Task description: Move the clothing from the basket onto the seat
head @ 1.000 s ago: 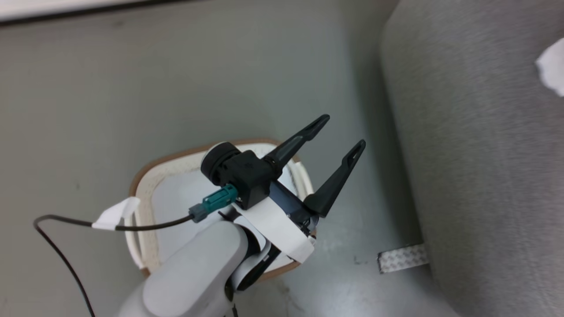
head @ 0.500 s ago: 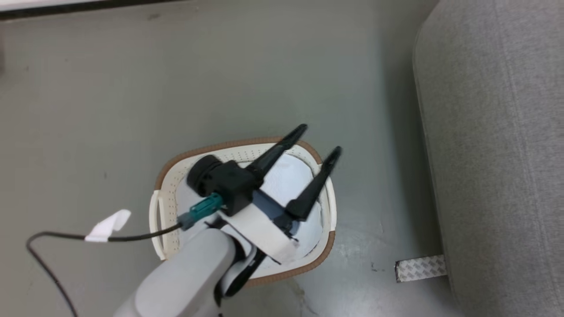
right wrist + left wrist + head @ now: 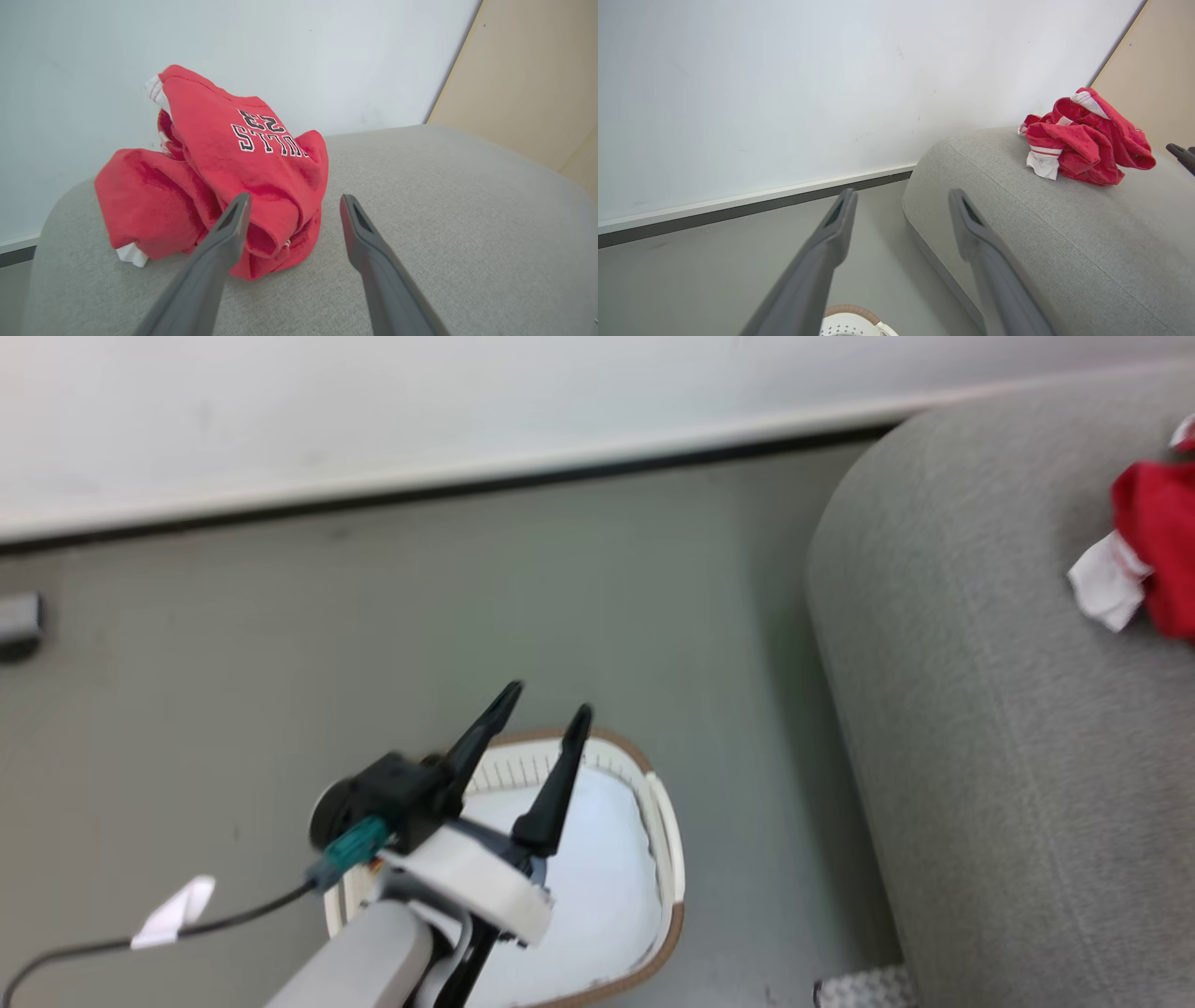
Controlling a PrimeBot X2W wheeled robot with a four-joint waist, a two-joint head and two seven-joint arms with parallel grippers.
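Right wrist view: right gripper (image 3: 294, 199) spread (empty).

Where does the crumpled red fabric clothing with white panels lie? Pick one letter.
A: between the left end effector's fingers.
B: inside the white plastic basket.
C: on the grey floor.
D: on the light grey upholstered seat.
D: the red fabric clothing rests on the light grey upholstered seat; a white cloth lies inside the white plastic basket.
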